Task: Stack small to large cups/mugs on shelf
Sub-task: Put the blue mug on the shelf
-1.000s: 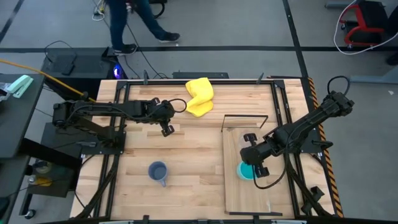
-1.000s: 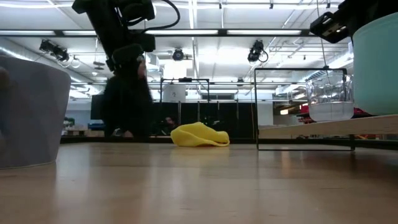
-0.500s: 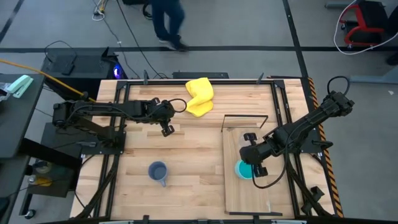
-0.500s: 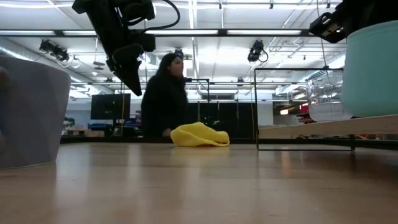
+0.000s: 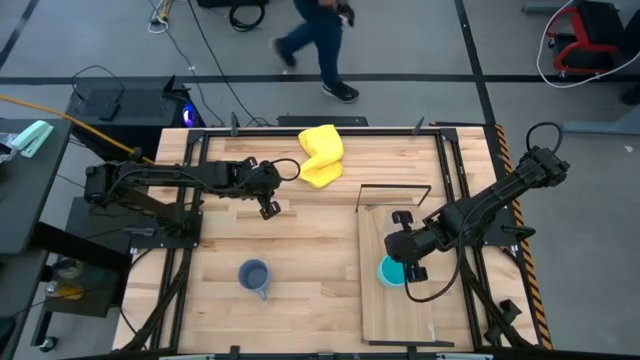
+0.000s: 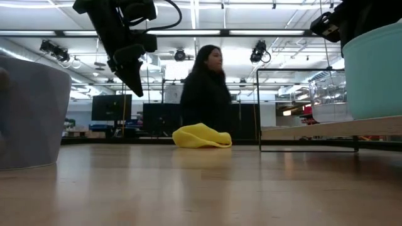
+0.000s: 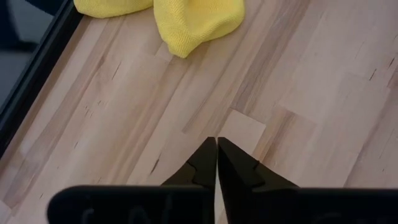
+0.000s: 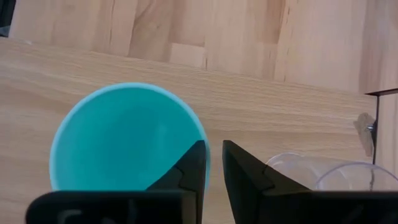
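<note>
The bright cyan mug (image 5: 388, 272) stands upright on the long light-wood shelf (image 5: 400, 320) at the table's right, and my right gripper (image 5: 398, 262) is part open around its rim. It also shows in the right wrist view (image 8: 124, 137) and the low view (image 6: 377, 69). The small clear glass (image 8: 323, 174) stands on the shelf just beyond the mug, under my right arm. The grey-blue mug (image 5: 254, 275) rests on its base on the table's near left. My left gripper (image 5: 268, 209) is shut and empty above the table's middle left. My right gripper has its fingers either side of the cyan mug's rim (image 8: 204, 146), not gripping it, on the side toward the glass. One finger (image 8: 189, 171) is inside the mug and the other outside. The fingers come from above, slanting in from the table's right. The mug is upright; whether its base touches the shelf I cannot tell.
A yellow cloth (image 5: 320, 155) lies at the table's far edge. The shelf's thin black wire frame (image 5: 395, 187) stands at its far end. A person (image 5: 320, 40) walks on the floor beyond the table. Bare tabletop lies between the grey-blue mug and the shelf.
My right gripper has moved the cyan mug a little toward the table's left edge along the shelf, keeping it upright; in the low view it now covers more of the glass. The person behind the table has walked from left to right.
</note>
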